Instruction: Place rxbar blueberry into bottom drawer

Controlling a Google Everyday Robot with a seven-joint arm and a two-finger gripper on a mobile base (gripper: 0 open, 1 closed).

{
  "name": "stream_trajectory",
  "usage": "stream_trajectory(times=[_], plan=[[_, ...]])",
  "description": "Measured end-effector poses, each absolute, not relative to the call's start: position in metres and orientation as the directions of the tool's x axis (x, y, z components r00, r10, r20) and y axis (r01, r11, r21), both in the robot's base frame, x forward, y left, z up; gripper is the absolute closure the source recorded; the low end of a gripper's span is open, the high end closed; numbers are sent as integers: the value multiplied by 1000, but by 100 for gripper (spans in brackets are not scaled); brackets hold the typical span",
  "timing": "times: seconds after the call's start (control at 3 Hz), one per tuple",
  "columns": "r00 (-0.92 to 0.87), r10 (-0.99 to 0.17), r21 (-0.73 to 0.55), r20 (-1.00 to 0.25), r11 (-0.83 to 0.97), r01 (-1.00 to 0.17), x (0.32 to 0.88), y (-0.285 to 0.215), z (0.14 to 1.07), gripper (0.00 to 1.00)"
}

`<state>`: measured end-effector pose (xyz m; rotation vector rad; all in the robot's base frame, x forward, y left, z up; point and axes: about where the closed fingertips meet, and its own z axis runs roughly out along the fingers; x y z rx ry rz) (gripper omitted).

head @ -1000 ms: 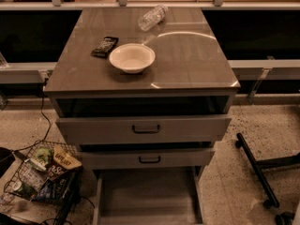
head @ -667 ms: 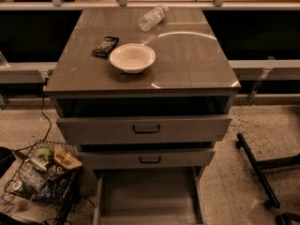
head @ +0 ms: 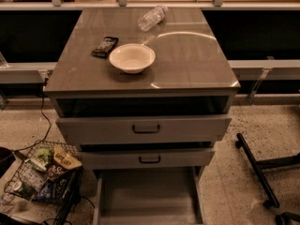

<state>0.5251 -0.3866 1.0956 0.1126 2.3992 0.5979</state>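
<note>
1. Snack bar (head: 104, 46): flat on the cabinet top (head: 187, 55), toward the back-left, just beside the white bowl (head: 132, 57) on its left; touching or apart, cannot tell. Not yet in the bottom drawer (head: 147, 196), pulled open at the foot of the cabinet and bare inside.
2. Gripper: nowhere in the camera view; shut; any thin load, cannot tell.
3. Risk of a failed pick: thin wrapper lying flush on a smooth top, likely to skid away rather than lift if pinched at a poor angle.
4. Risk of knocking the bowl: very little room on the bar's right side. Safer approached from the left or the front.
5. Risk of rolling the bottle (head: 153, 17): on its side near the back edge, free to roll if brushed by a reach past the bar.
6. Risk of a blocked drop: top drawer (head: 145, 128) and middle drawer (head: 150, 158) both standing out above the bottom one and covering its rear. Best released only over the open front part; otherwise a bar stranded on a drawer front or in the wrong drawer.
7. Risk of a miss: if let go too far out or too far left, down onto the floor or into the wire basket (head: 42, 175) of packets.
</note>
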Motion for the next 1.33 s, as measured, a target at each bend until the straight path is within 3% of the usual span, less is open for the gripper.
stream_trajectory(times=[0.33, 0.67, 1.33], plan=[[-791, 323, 498, -519, 867, 27, 498, -427, 1070, 100], [-769, 514, 622, -381, 758, 198, 439, -474, 1026, 100], [-713, 565, 651, -415, 732, 201, 452, -482, 1030, 100]])
